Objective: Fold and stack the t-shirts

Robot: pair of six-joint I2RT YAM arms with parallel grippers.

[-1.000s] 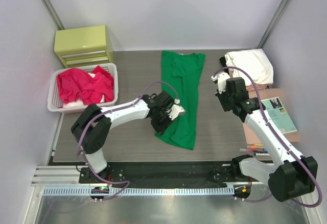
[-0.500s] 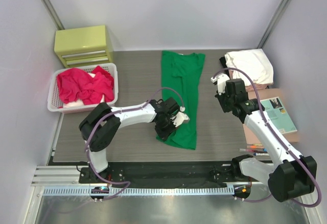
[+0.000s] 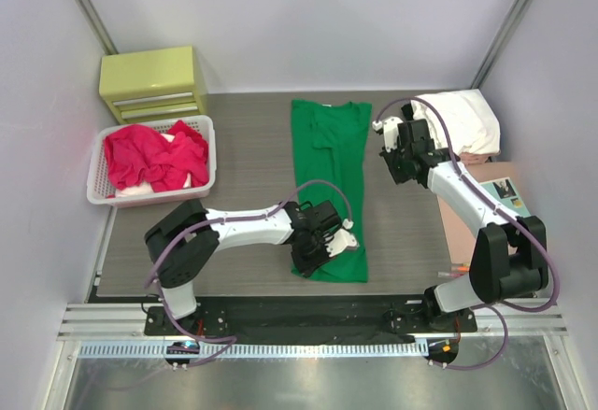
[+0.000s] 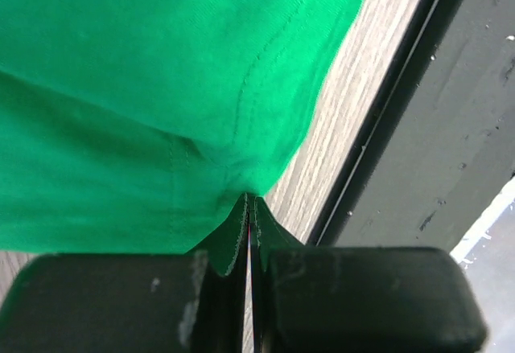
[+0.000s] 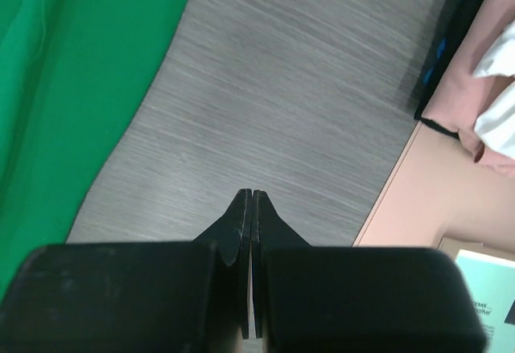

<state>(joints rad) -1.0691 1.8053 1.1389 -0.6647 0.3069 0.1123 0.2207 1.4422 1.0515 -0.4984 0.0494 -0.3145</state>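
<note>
Left gripper (image 4: 251, 208) jaws pinched tight on a fold of the green t-shirt (image 4: 145, 63), probably its hem, close to the table (image 4: 346, 128) front edge. The right gripper (image 5: 251, 204) is closed on nothing, over bare table just beside the shirt. The red t-shirts (image 3: 154, 153) are heaped in the basket (image 3: 103, 191) far left; the white t-shirt (image 3: 462, 120) lies far right.

One green t-shirt (image 3: 327, 162) lies spread at the centre of the table (image 3: 243, 148). One white basket (image 3: 98, 190) at 10 o'clock holds a heap of red t-shirts (image 3: 149, 156); how many cannot be told. One folded stack (image 3: 462, 120) sits at 2 o'clock, white on top, pink below. There is also one yellow drawer cabinet (image 3: 154, 81) at 11 o'clock, one teal book (image 3: 512, 206) at 3 o'clock, a few pens (image 3: 462, 275) at 4 o'clock, and two grippers: the left gripper (image 4: 249, 208) and the right gripper (image 5: 251, 200).
</note>
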